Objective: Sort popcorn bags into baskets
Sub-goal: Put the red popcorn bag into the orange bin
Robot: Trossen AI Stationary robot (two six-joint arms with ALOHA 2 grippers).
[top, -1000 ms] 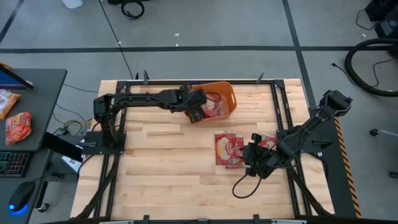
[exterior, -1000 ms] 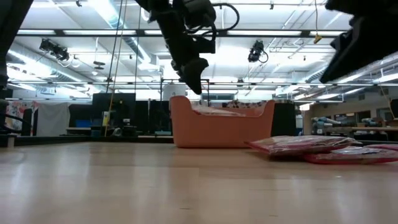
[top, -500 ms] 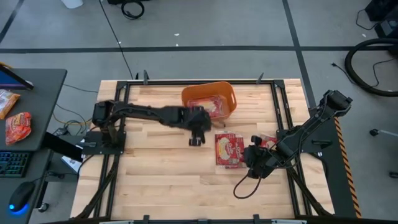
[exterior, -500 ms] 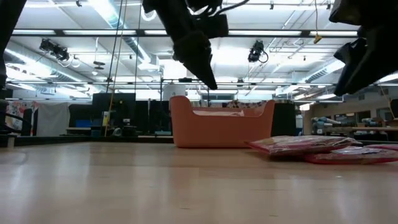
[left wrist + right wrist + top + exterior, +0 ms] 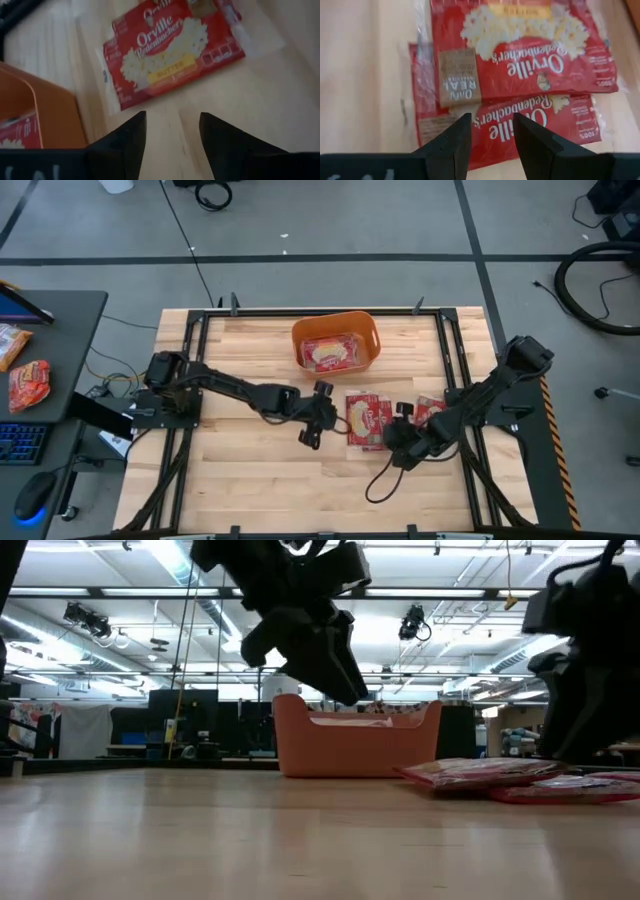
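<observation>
The orange basket (image 5: 337,340) stands near the table's far edge with red popcorn bags (image 5: 330,353) lying in it; it also shows in the low view (image 5: 355,745). Two more red bags (image 5: 367,418) lie overlapped on the wood, flat on the table, and another (image 5: 431,409) lies beside the right arm. My left gripper (image 5: 318,418) is open, just left of the overlapped bags (image 5: 170,52). My right gripper (image 5: 393,436) is open on their right, over the lower bag (image 5: 530,131) and upper bag (image 5: 520,50).
Bare wood lies left of and nearer than the bags. A black cable (image 5: 385,480) loops below the right gripper. Metal frame rails (image 5: 452,350) run along the table's edges. A side desk (image 5: 40,370) with other packets stands beyond the left edge.
My left gripper has swung from over the basket toward the table's near edge, coming down beside the overlapped bags. My right gripper has shifted a little left toward the same bags and come lower. The bags on the table have not moved.
</observation>
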